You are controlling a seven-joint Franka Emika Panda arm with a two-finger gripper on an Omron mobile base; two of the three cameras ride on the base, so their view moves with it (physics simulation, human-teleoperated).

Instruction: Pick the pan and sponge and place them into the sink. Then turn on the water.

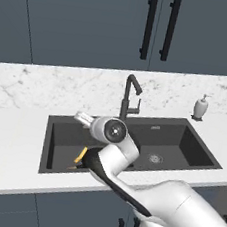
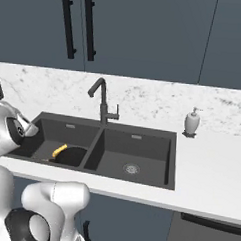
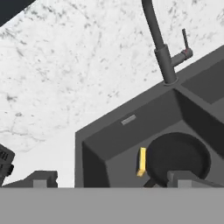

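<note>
Yellow sponge stands on edge on the floor of the sink's left basin, touching the pan at its 9 o'clock. Soft and light, it would squash under a pinch across its thin faces. The pan looks stiff and heavier, best taken by its handle, mostly hidden here. Faucet rises at 12 o'clock. The end effector hangs above the basin, fingers spread wide, holding nothing, arm bent low over the desk edge.

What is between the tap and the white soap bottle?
Nothing: in the right base view, bare marble counter runs from the faucet to the soap dispenser, behind the sink.
</note>
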